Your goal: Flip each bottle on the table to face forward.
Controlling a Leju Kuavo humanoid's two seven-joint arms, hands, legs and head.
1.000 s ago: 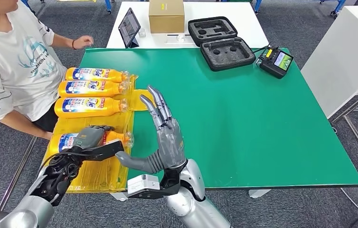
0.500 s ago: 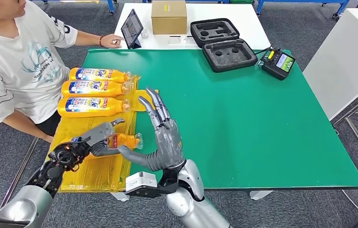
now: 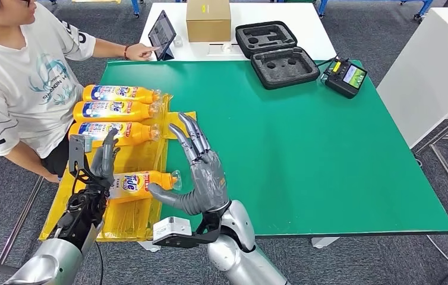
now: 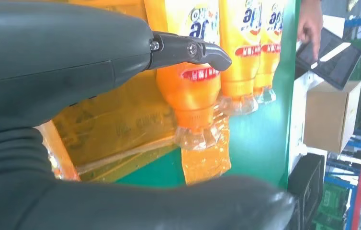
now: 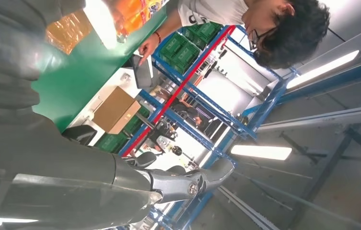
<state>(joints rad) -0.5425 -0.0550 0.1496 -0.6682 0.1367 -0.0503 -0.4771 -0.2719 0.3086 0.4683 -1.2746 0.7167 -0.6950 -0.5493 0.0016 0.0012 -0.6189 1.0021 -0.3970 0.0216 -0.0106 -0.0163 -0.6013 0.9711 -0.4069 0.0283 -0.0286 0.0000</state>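
Head view: left hand (image 3: 104, 159) spread above nearest bottle (image 3: 141, 182); right hand (image 3: 201, 172) spread, thumb high above its cap.
Judgement: roll gently, label up, keeping it on the yellow sheet (image 3: 128, 214).

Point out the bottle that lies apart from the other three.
The bottle nearest the robot, between the left hand and right hand. The other three lie side by side in a tight row farther back on the yellow sheet.
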